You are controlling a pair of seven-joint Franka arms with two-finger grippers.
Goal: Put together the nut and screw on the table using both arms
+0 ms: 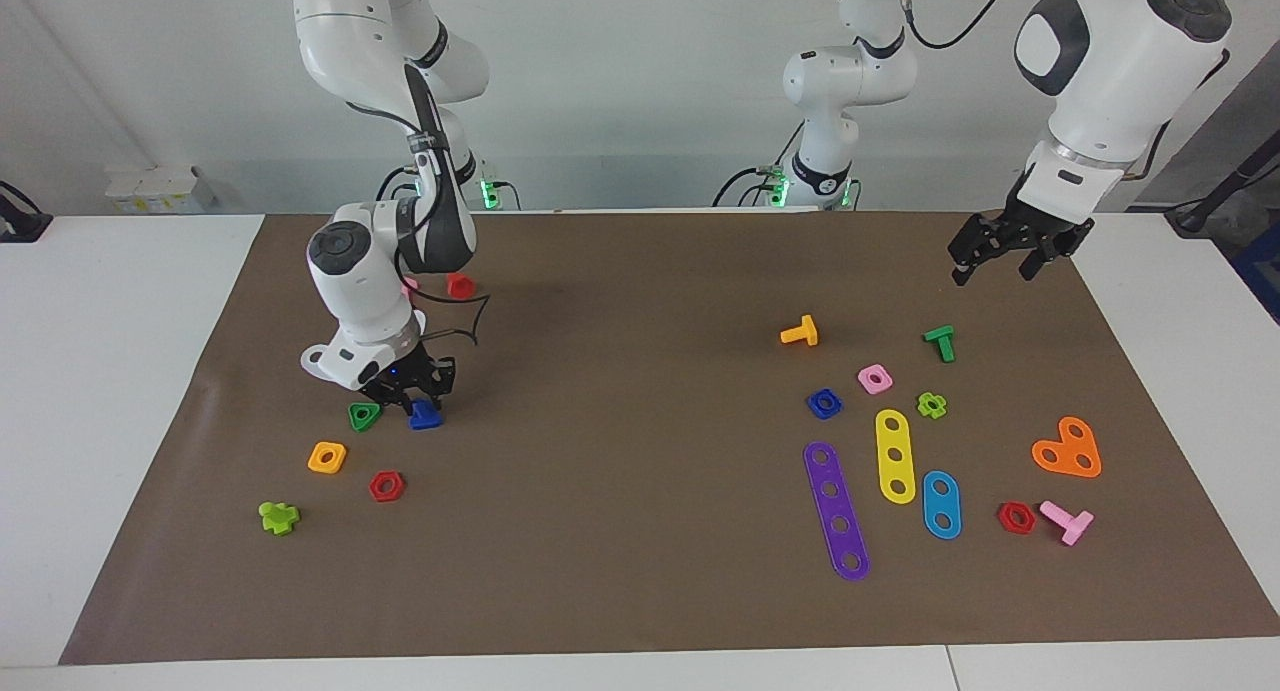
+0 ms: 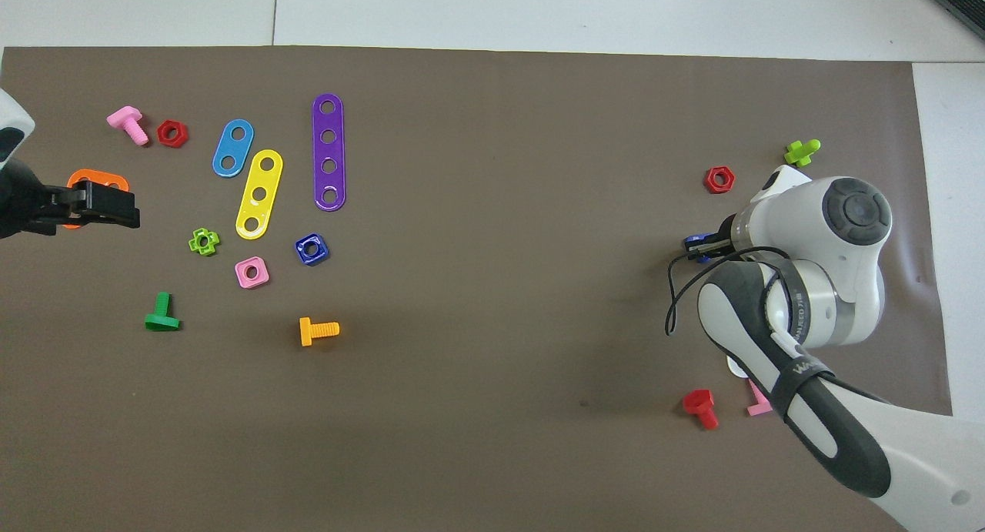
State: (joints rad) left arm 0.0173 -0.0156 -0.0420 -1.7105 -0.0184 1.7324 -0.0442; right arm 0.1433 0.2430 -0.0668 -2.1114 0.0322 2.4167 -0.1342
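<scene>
The screw (image 1: 425, 416), a small dark-blue piece with a flat triangular head, is found on the brown mat toward the right arm's end of the worktop (image 1: 120, 391), just beside a green triangular nut (image 1: 364, 415). The right gripper (image 1: 412, 399) is lowered onto the screw, and its fingers are seen at both sides of the shaft; whether the screw is already firmly clamped cannot be told. In the overhead view only a small blue edge of the screw (image 2: 699, 249) is shown, the rest being covered by the gripper and the white arm.

The nut (image 1: 824, 403), dark blue, rounded-square with a round hole, is lying flat toward the left arm's end, near a pink square nut (image 1: 875, 378) and a purple four-hole strip (image 1: 836, 510). It is untouched.

The left gripper (image 1: 1005, 256) is held in the air over the mat's edge with its fingers spread wide and nothing between them; this arm is waiting. In the overhead view an orange heart-shaped plate (image 2: 85, 181) is partly hidden under it.
</scene>
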